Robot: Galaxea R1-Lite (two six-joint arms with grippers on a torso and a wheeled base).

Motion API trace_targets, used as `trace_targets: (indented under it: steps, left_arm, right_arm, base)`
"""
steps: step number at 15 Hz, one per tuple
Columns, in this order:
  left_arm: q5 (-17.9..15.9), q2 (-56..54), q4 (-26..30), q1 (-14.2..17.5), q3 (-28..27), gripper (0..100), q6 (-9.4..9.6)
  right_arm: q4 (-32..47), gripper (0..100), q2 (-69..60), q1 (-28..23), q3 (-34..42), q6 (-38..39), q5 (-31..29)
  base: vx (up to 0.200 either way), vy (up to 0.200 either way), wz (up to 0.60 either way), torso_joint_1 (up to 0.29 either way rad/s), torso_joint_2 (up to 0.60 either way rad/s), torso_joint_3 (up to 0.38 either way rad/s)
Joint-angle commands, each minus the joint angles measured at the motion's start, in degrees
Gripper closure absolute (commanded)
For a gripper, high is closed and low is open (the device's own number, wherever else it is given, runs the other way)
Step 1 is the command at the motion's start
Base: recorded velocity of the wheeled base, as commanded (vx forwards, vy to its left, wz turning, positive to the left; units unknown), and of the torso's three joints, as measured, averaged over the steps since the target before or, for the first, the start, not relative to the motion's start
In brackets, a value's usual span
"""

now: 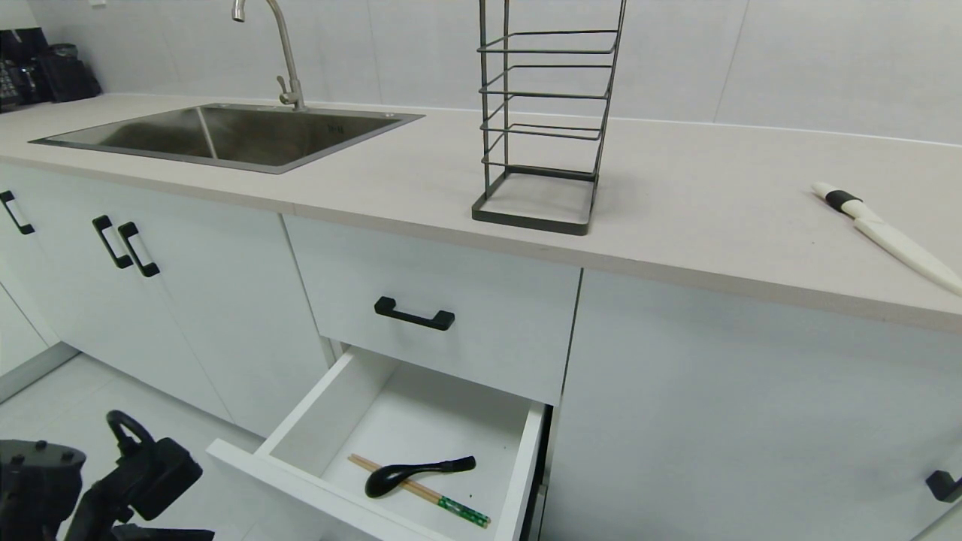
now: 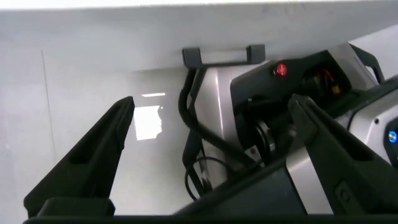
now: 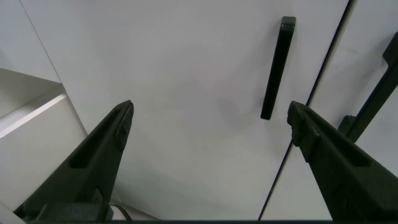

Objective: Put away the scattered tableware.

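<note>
A white knife (image 1: 887, 234) with a black band lies on the counter (image 1: 676, 195) at the far right. Below the counter, the lower drawer (image 1: 518, 466) is pulled out; a black spoon (image 1: 409, 475) and a pair of chopsticks (image 1: 425, 490) lie inside it. My left arm (image 1: 143, 466) hangs low, left of the drawer. My left gripper (image 2: 212, 106) is open and holds nothing, facing a black drawer handle (image 2: 224, 55). My right gripper (image 3: 211, 112) is open and holds nothing, facing a white cabinet door (image 3: 186, 81) with a black handle (image 3: 277, 68).
A black wire rack (image 1: 545, 120) stands on the middle of the counter. A steel sink (image 1: 233, 135) with a tap (image 1: 282, 52) is at the left. The upper drawer (image 1: 436, 300) is closed. Dark appliances (image 1: 45, 71) sit at the far left corner.
</note>
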Motion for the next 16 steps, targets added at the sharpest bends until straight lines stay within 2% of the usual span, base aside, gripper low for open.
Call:
trace_targets:
  steps: [1,4,5,8,14,16]
  left_arm:
    - [0.03,9.36,-6.12,-0.68,1.88,0,0.28]
    - [0.47,15.6,-11.13,-1.12,2.15,0,3.88]
    - [0.47,15.95,-11.66,-1.12,2.15,0,4.23]
    - [0.56,17.36,-12.45,-1.12,0.48,0,4.76]
    - [0.56,23.69,-21.68,-0.77,1.09,0,5.02]
    - [0.47,26.06,-26.25,-0.59,0.65,0,4.94]
  right_arm:
    - [0.0,0,0.07,-0.02,0.01,0.0,0.01]
    - [0.0,0,0.07,0.07,0.01,0.0,0.01]
    - [0.0,0,0.07,-0.02,0.01,0.0,0.01]
    - [0.0,0,0.07,-0.02,0.01,0.0,0.01]
    - [0.0,0,0.07,-0.02,0.01,0.0,0.01]
    - [0.0,0,0.07,0.07,0.01,0.0,0.01]
  base:
    - [0.0,0.0,0.0,0.0,0.0,0.0]
    - [0.0,0.0,0.0,0.0,0.0,0.0]
    - [0.0,0.0,0.0,0.0,0.0,0.0]
    - [0.0,0.0,0.0,0.0,0.0,0.0]
    - [0.0,0.0,0.0,0.0,0.0,0.0]
    - [0.0,0.0,0.0,0.0,0.0,0.0]
